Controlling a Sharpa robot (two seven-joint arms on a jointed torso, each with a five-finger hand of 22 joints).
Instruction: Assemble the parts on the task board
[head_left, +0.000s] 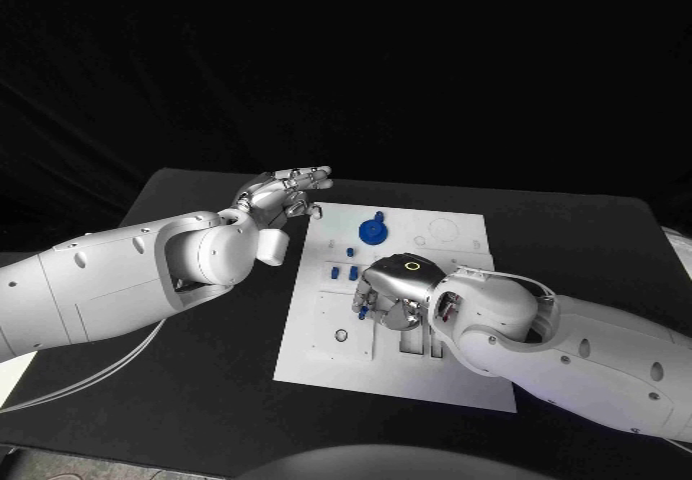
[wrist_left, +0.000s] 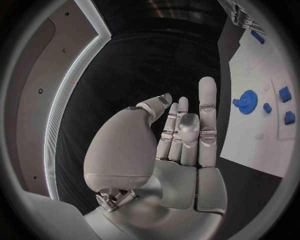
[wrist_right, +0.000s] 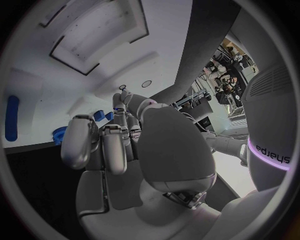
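Assembly looks early: blue gear (head_left: 372, 231) and small blue parts (head_left: 343, 271) lie loose on the task board (head_left: 332, 350), unseated as far as visible. Right hand (head_left: 392, 296) is curled low over the board's middle; any part held cannot be told. Left hand (head_left: 284, 191) hovers beside the board's far corner, fingers apart, holding nothing.

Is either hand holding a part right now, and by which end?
Left hand holds nothing. Right hand is curled down over the task board; whether it holds a part, and by which end, can't be told.
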